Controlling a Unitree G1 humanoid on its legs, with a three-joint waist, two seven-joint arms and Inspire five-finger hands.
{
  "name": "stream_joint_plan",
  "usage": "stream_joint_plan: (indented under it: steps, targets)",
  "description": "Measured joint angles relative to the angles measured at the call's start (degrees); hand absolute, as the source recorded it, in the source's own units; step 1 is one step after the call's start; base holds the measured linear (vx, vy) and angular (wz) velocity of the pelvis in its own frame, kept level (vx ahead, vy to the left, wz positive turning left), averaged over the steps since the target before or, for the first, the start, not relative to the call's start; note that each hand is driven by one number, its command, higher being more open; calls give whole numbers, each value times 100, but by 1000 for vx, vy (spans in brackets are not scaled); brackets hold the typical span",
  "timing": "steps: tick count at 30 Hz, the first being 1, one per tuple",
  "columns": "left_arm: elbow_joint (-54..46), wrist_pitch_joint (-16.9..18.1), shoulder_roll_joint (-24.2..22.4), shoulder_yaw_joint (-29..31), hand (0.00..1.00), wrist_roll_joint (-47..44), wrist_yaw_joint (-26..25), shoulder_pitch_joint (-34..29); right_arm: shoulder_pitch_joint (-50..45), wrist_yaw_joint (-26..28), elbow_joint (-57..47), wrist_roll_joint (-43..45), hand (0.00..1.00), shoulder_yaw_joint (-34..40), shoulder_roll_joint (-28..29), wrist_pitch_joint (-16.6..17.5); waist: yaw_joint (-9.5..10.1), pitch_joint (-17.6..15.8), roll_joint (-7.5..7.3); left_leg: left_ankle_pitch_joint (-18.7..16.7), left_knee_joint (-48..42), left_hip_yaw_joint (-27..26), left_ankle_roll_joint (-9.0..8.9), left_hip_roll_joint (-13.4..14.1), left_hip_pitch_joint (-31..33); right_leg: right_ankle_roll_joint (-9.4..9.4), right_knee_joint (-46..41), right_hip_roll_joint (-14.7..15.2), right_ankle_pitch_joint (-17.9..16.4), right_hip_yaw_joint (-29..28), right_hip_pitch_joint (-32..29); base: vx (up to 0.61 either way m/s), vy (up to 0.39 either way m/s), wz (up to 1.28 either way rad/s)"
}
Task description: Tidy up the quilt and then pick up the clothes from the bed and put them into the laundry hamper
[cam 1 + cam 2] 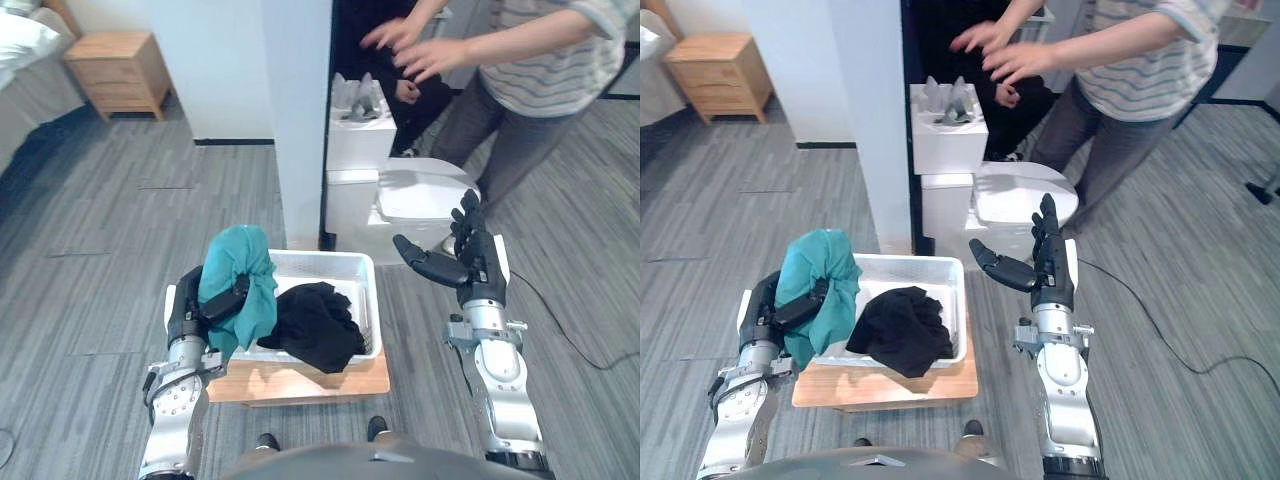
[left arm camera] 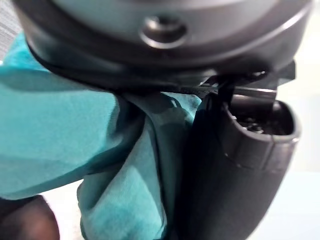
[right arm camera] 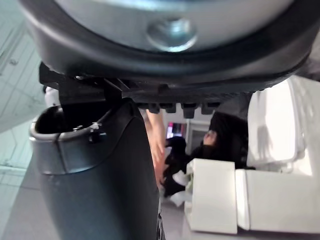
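A bunched teal cloth garment (image 1: 237, 272) is gripped by the left hand (image 1: 186, 310) over the left rim of the white plastic hamper (image 1: 335, 264), where a crumpled black garment (image 1: 315, 325) is draped. The hamper is set on a low wooden surface (image 1: 300, 382). The right hand (image 1: 480, 265) is held open, empty. Just behind, space is crowded by a white toilet (image 1: 420, 195) and a person (image 1: 545, 75).

You have a white toilet (image 1: 425, 195) ahead, lid down, just beside a white pillar (image 1: 297, 120); a person (image 1: 545, 70) in a striped top stands past it, arms stretched toward the pillar; a wooden nightstand (image 1: 118, 70) sits far left on the grey plank floor (image 1: 90, 250); a low wooden stand (image 1: 300, 383) lies nearest.
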State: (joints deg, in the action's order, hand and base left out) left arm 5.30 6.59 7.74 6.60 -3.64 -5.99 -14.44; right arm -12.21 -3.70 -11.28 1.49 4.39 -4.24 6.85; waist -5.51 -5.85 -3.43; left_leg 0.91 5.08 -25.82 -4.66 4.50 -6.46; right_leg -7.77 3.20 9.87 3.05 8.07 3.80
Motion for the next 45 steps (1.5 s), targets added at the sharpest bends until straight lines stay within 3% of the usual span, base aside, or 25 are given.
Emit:
stream_joint_plan:
  steps: [5, 8, 9, 15, 17, 18, 20, 23, 32, 36, 39, 45]
  targets:
    - [288, -49, -14, 22, 0, 228, -20, 136, -489, 98, -33, 0, 100, 172, 4, 33, -166, 4, -5, -34, -2, -199, -40, 42, 7, 0, -3, -24, 1, -201, -136, 2, -19, -22]
    - [-116, -252, -258, 77, 0, 242, -130, 54, -760, 115, -33, 5, 100, 194, 22, 32, -265, -5, 11, -58, -14, -274, -62, 58, 9, -2, -3, -43, 3, -266, -182, -2, -22, -13]
    - [-436, -296, -403, 77, 100, 374, -88, -39, -847, 150, -35, -5, 100, 240, 78, 32, -266, -10, 19, -69, -13, -284, -70, 68, 8, -2, -3, -52, 3, -277, -186, -4, -26, -7]
    - [-820, -201, -692, 75, 100, 882, 128, -375, -1051, 371, -328, -61, 100, 77, 382, 24, -244, -45, 205, -127, -16, -491, -111, 145, -106, -26, -4, -118, 20, -388, -183, -13, -34, -14]
    - [-88, 59, -665, 230, 100, 874, 165, -244, -1113, 424, -420, -65, 100, -16, 380, 26, -252, -30, 270, -211, -41, -602, -117, 181, -156, -28, -6, -145, 29, -418, -174, -35, -31, -28]
    - [766, 138, -563, 384, 100, 705, 110, 49, -1129, 431, -428, -60, 100, -128, 371, 25, -225, -35, 287, -305, -111, -734, -153, 231, -213, -27, -14, -187, 29, -518, -159, -42, -39, -38]
    - [2070, 40, -259, 572, 100, 360, -178, 543, -1139, 438, -428, -50, 100, -429, 309, 32, -302, -35, 266, -343, -159, -861, -208, 284, -230, -26, -6, -243, 29, -606, -197, -54, -66, -37]
    - [2551, 41, -1, 567, 100, 78, -354, 658, -1217, 446, -229, 6, 100, -506, 147, 86, -439, -43, 244, -261, -181, -894, -234, 317, -224, -2, -5, -284, 46, -625, -232, -18, -62, -10]
    - [2525, 262, 80, 629, 100, -742, -511, 773, -1133, 263, 505, 156, 100, -355, 115, 99, -404, -30, 366, -250, -176, -659, -224, 308, -228, -2, -2, -253, 46, -357, -114, -13, -37, 13]
    - [1854, 349, 29, 744, 100, -1129, -496, 545, -1010, 175, 1067, 114, 100, -158, 118, 96, -308, -41, 406, -217, -158, -496, -177, 277, -207, -2, 3, -213, 45, -190, -33, -64, -29, 21]
    - [1341, 510, -29, 1062, 100, -1398, -494, 456, -974, 55, 1467, 104, 100, 136, 118, 86, -231, -47, 524, -127, -33, -327, -137, 227, -226, -1, 8, -176, 44, -31, 51, -69, -26, 26]
    - [554, 770, -25, 1605, 100, -1877, -465, 308, -830, -36, 2565, 33, 100, 430, 122, 33, -70, -16, 586, -88, -3, -174, -122, 218, -224, 8, 11, -153, 38, 124, 148, -56, -26, 16]
